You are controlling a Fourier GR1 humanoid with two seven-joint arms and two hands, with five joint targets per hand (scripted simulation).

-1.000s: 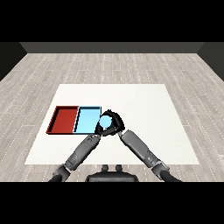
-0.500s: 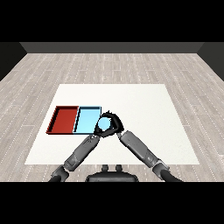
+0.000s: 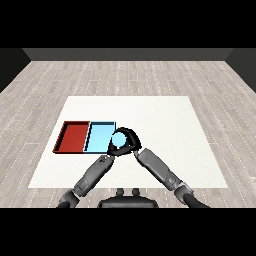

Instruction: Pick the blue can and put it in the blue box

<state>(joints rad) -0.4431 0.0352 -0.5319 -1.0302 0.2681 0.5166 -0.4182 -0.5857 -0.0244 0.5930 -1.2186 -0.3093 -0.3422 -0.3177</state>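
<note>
I am looking down across a white table [image 3: 165, 120] that sits on a grey plank floor. My right hand [image 3: 131, 140] is curled round the blue can [image 3: 119, 140], black fingers arching over its far side and the thumb closing in beneath, so the can shows as a pale blue disc framed by the hand. I carry it this way because it must travel without touching the table, and a wrap round its body keeps it from sliding out. The can hangs at the near right corner of the light blue tray [image 3: 99, 137], overlapping the tray's right rim in my view; I judge it is just at the edge and not yet fully over the floor of the tray, though I cannot tell its height above the surface. The red tray [image 3: 72, 136] lies immediately left of the blue one, their long sides touching, and it plays no part here. My left hand [image 3: 111, 152] sits at the near left side of the can, across it from my right wrist; its fingers are hidden against the dark of the other hand, so I cannot tell how they are set. To finish, I would expect to carry the can a little further left over the blue tray before uncurling.
</note>
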